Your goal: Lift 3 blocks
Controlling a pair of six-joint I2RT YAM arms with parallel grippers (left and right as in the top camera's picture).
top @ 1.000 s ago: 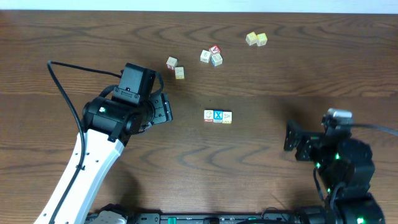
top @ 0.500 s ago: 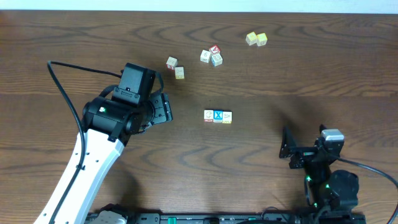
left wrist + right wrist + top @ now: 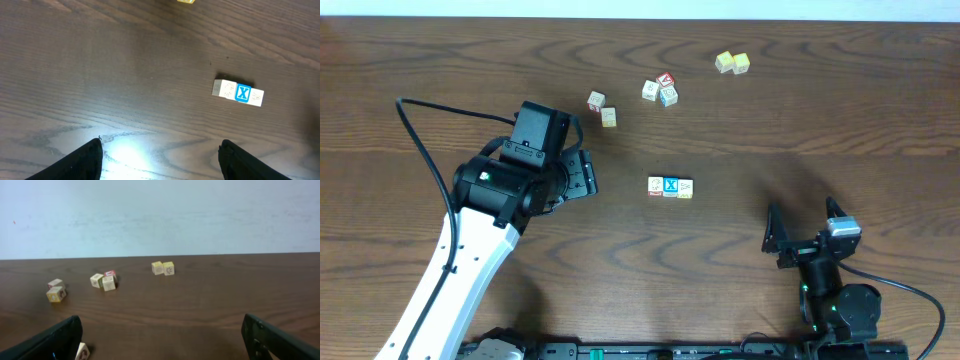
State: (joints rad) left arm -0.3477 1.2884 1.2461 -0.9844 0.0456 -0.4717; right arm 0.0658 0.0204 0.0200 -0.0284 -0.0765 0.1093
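Three blocks lie in a touching row mid-table: a cream one with red trim (image 3: 656,185), a blue one with a white X (image 3: 670,186) and a cream one with yellow trim (image 3: 685,188). My left gripper (image 3: 588,175) hovers open to their left. In the left wrist view the row (image 3: 238,93) sits ahead and to the right of the open gripper (image 3: 161,160), well apart from it. My right gripper (image 3: 803,224) stands open near the table's front right. In the right wrist view that gripper (image 3: 162,342) holds nothing, and one cream block (image 3: 82,351) peeks beside its left finger.
A pale yellow pair of cubes (image 3: 732,62) lies at the back. A cluster with a red-topped cube (image 3: 661,90) sits left of it, and two more cubes (image 3: 602,108) lie farther left. A black cable (image 3: 430,140) loops off the left arm.
The right arm has drawn back toward the table's front edge, its gripper still open. The left arm and the blocks have not moved.
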